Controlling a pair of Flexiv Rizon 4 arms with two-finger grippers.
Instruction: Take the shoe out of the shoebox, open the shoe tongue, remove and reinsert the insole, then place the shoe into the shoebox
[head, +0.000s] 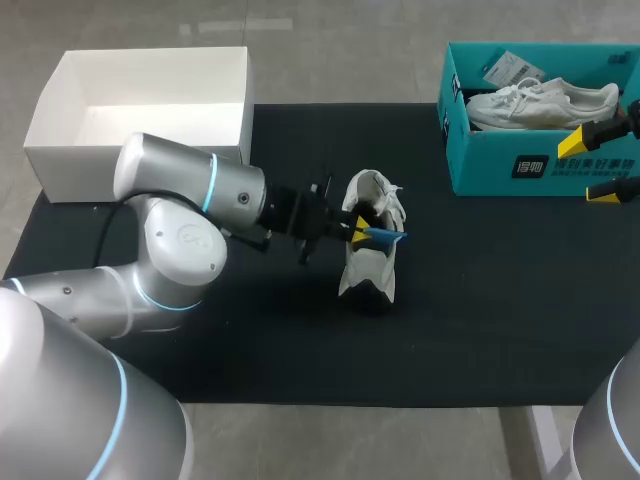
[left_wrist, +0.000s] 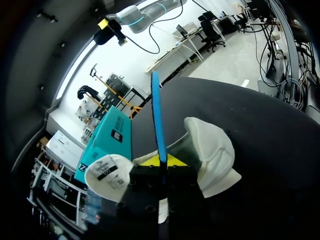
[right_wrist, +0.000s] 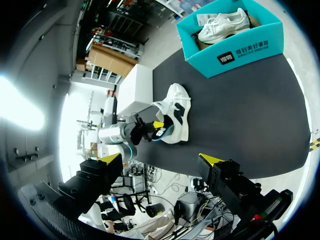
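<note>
Black mat (head: 480, 300): left hand (head: 360, 230) clenched on blue insole (head: 390, 237) at shoe (head: 366, 272); right hand (head: 598, 163) released.

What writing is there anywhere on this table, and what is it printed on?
Teal shoebox, side wall: a dark patch and white characters, too small to read surely.
Paper tag inside that box: print too small to read.
Label on the shoe on the mat: dark print, blurred.
No other text shows.

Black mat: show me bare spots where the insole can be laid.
Bare: the mat right of the shoe, in front of the teal shoebox; the strip between the white box and teal shoebox. Crowded: left of the shoe, under the left arm.
</note>
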